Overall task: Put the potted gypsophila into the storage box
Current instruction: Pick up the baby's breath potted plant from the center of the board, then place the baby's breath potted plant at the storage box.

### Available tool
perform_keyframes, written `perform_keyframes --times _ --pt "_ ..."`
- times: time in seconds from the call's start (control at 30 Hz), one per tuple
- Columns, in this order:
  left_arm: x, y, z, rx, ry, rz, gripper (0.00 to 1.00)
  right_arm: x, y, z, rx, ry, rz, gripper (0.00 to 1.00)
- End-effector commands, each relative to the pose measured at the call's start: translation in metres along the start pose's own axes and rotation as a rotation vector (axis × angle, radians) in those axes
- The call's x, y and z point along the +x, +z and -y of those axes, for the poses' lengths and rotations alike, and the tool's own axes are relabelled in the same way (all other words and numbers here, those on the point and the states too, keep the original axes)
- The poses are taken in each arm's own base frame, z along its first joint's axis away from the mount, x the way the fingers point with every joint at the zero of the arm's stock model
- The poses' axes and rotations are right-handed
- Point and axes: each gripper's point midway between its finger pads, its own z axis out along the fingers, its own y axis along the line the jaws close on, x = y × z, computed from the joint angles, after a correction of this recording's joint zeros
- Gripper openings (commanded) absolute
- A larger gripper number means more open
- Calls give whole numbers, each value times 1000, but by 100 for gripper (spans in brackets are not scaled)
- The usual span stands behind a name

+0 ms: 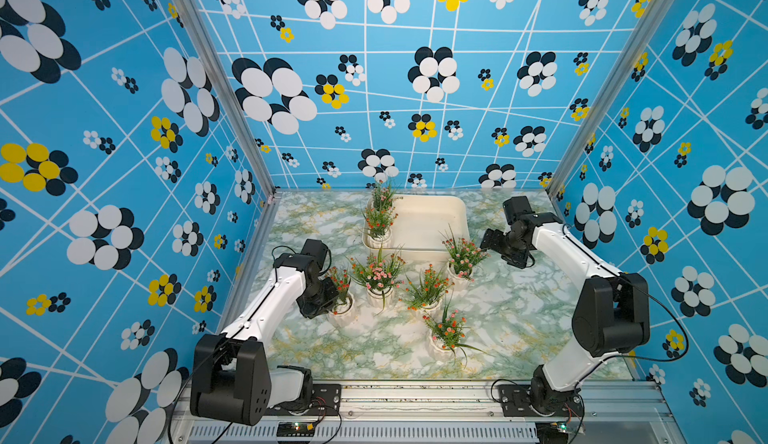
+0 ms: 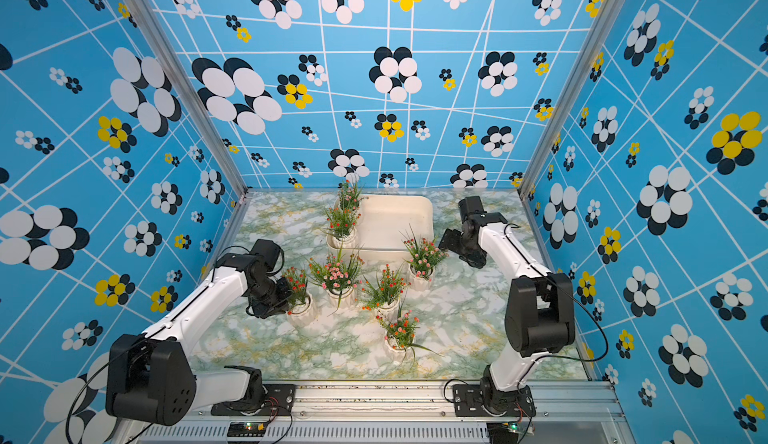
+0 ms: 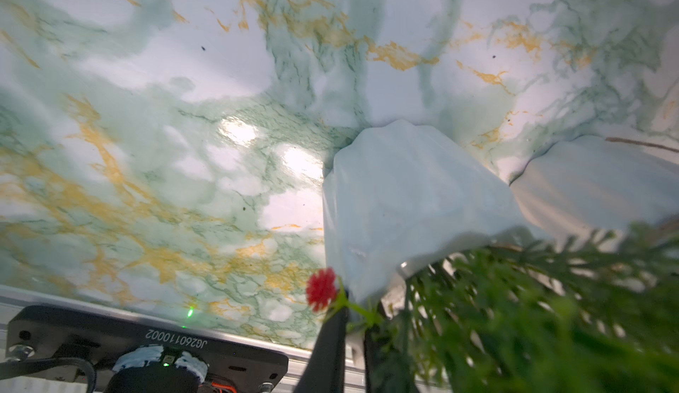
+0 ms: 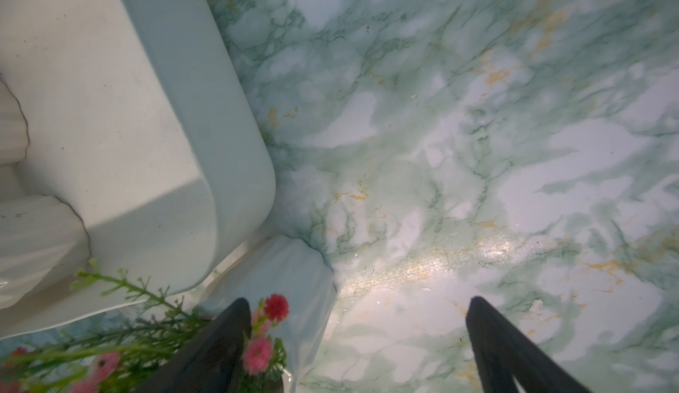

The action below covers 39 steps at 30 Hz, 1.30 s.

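The left gripper's (image 3: pixel 355 330) two black fingers stand close together, pinching the rim of a white ribbed pot (image 3: pixel 404 203) that holds blurred green grassy foliage (image 3: pixel 532 317) and a small red blossom (image 3: pixel 322 289). A second white ribbed pot (image 3: pixel 588 189) stands just beside it on the glossy green, white and gold marbled tabletop (image 3: pixel 147 134).
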Motion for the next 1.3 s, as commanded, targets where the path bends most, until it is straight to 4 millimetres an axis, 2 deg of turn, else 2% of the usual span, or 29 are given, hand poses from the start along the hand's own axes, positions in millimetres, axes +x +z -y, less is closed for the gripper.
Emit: perform_keyframes --times 0.0,0.37,0.5,0.73,1.0,1.17,1.2,1.27 --pt "-10 -15 3 -9 41 36 0 1 3 0 -5 3 -20 95" --pt "-32 -45 16 18 94 84 0 -1 0 1 1 -11 -16 95" --pt "-45 -65 24 37 114 120 0 -2 -1 2 1 -10 -14 94" --pt "-70 -107 52 98 162 203 0 -2 1 -1 -11 -9 -19 94" --pt "-96 -142 104 197 225 281 0 -4 -2 -4 -19 -31 -25 94" --pt "-112 -168 152 284 288 344 0 -4 -1 -8 -34 -42 -34 94" --pt "-115 -173 163 295 308 358 0 -11 -2 0 -32 -19 -28 94" --pt "-120 -183 185 323 345 381 0 -12 -3 1 -36 -17 -27 94"
